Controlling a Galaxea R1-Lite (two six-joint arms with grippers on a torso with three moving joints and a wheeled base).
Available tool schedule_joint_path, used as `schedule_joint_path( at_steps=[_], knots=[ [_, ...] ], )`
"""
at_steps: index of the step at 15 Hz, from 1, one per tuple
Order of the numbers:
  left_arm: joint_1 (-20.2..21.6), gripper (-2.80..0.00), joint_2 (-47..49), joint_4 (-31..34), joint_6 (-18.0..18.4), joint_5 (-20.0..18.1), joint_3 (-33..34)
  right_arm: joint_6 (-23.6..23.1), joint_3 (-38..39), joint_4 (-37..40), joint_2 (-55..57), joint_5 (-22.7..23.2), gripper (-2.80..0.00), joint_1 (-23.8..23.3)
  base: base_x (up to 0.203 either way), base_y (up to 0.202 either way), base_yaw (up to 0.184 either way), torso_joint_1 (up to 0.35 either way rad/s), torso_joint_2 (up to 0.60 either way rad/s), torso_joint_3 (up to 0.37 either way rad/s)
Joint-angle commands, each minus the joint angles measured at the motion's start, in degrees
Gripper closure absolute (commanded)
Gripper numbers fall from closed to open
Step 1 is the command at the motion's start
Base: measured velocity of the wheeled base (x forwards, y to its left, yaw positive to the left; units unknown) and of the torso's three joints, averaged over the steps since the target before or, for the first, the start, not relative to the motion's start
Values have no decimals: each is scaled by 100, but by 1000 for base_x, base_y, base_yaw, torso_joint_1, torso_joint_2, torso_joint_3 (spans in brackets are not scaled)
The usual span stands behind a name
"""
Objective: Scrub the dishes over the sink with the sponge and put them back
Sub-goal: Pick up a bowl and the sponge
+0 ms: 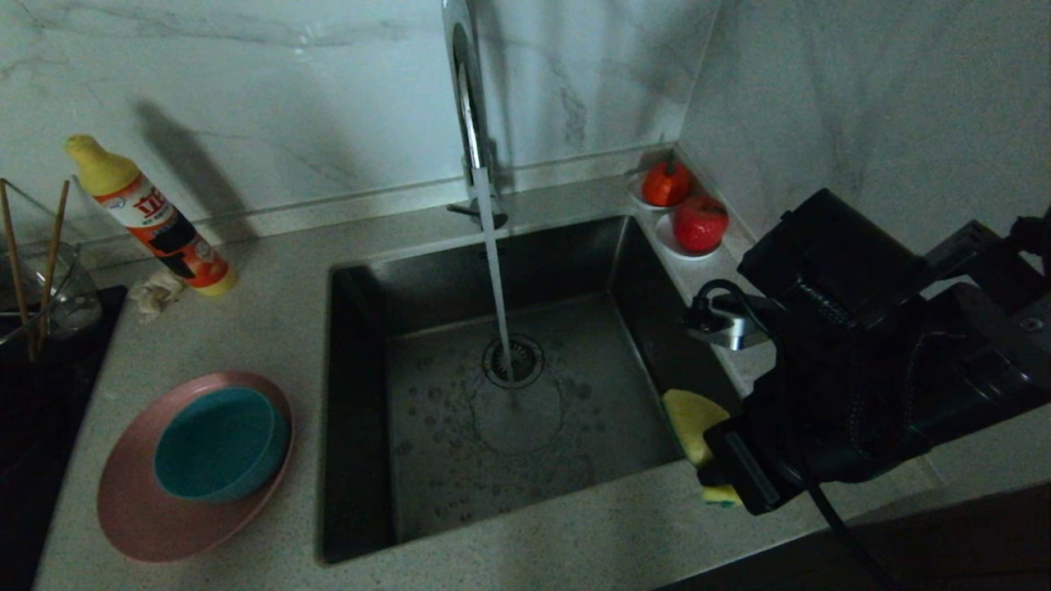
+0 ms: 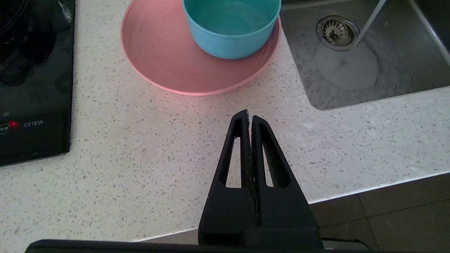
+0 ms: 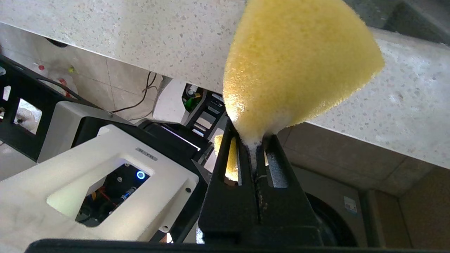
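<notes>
Sponge (image 1: 691,427): pinched tight in right gripper (image 1: 722,469) at sink's (image 1: 361,410) near-right rim. Left gripper (image 2: 249,117): shut, empty, parked near the counter's front edge. Plate (image 1: 139,517) with bowl (image 1: 218,443): left of sink. Advice: wet sponge under far stream before scrubbing.

sponge (image 3: 299,59): yellow foam, pinched between my right fingers at sink's (image 1: 361,394) right rim | bowl (image 1: 220,443): teal, upright on pink plate (image 1: 139,509) (left counter) | chopsticks (image 1: 51,254): standing, far left
</notes>
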Motion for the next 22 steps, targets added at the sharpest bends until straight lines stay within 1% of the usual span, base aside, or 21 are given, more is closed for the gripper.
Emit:
schedule_joint_path(
  at_steps=[1, 3, 4, 6, 7, 8, 10, 11, 12, 14, 16, 17, 18, 20, 22],
  knots=[
    [2, 0, -1, 2, -14, 15, -1, 8, -40, 27, 179, 7, 0, 12, 0, 0, 0, 0, 0, 0],
    [2, 0, 0, 14, 4, 37, -129, 17, -22, 27, 184, 39, 0, 12, 0, 0, 0, 0, 0, 0],
    [2, 0, 18, 37, 9, 43, -402, 17, 1, 27, 161, 39, 0, 12, 0, 0, 0, 0, 0, 0],
    [2, 0, 253, 102, 18, 92, -1123, 8, 4, 24, 121, 39, 0, 12, 0, 0, 0, 0, 0, 0],
    [2, 0, 350, 132, 34, 181, -1441, 1, 4, 18, 91, 39, 0, 10, 0, 0, 0, 0, 0, 0],
    [2, 0, 566, 212, 94, 344, -1921, -1, -13, 18, 61, 45, 0, 3, 0, 0, 0, 0, 0, 0],
    [3, 0, 1260, 454, 249, 631, -2967, -14, -21, 18, 46, 39, 0, 12, 0, 0, 0, 0, 0, 0],
    [7, 0, 1724, 526, 286, 699, -3421, -33, -48, 18, 41, 39, 0, 10, 0, 0, 0, 0, 0, 0],
    [16, 0, 2277, 590, 321, 782, -3889, -36, -65, 9, 35, 12, 0, 4, 0, 0, 0, 0, 0, 0],
    [35, 0, 3371, 856, 520, 1126, -4945, -45, -66, 9, -9, -3, 0, 3, 0, 0, 0, 0, 0, 0],
    [45, 0, 4475, 1324, 849, 1577, -5964, -36, -66, 9, -18, 4, 0, 3, 0, 0, 0, 0, 0, 0],
    [48, 0, 4945, 1649, 969, 1744, -6371, -36, -73, 9, -9, -5, 0, 3, 0, 0, 0, 0, 0, 0],
    [53, 0, 5457, 2154, 1068, 1902, -6785, -44, -66, 9, 17, 12, 0, 11, 0, 0, 0, 0, 0, 0],
    [93, 0, 6251, 2989, 1142, 2080, -7265, -37, -60, -52, 26, 21, 0, 5, 0, 0, 0, 0, 0, 0],
    [402, 0, 6903, 3329, 1121, 2109, -7412, -36, -22, -167, -9, -14, 0, 3, 0, 0, 0, 0, 0, 0]
  ],
)
